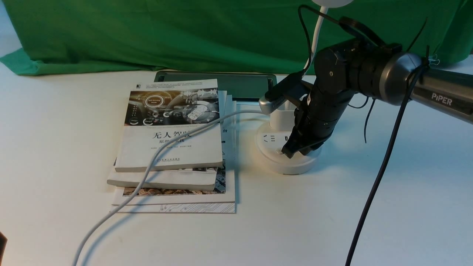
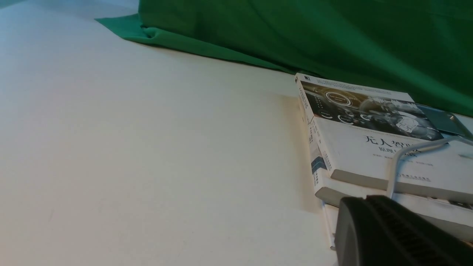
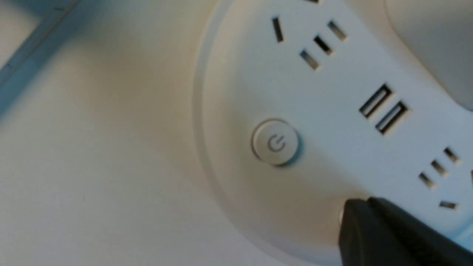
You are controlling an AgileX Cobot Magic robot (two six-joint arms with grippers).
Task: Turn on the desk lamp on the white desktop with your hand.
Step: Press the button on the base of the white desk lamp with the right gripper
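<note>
The white desk lamp stands on the white desktop (image 1: 55, 147) right of centre, with a round base (image 1: 275, 159), a cup holder (image 1: 281, 118) and a gooseneck (image 1: 317, 33) running out of the top of the picture. My right gripper (image 1: 287, 152), the hand, points down with its jaws shut and its tip on the base's top. In the right wrist view the shut tip (image 3: 364, 205) covers a spot on the base (image 3: 295, 92) where a thin round rim shows beside it. A round power button (image 3: 275, 142) lies apart from the tip, uncovered. My left gripper (image 2: 364, 199) is shut and empty, raised beside the books.
A stack of books (image 1: 173, 136) lies left of the lamp, with a white cable (image 1: 147, 173) draped over it toward the front edge. A dark tablet (image 1: 236, 83) lies behind the books. Green cloth (image 1: 166, 33) covers the back. A black cable (image 1: 377, 184) hangs from the right arm.
</note>
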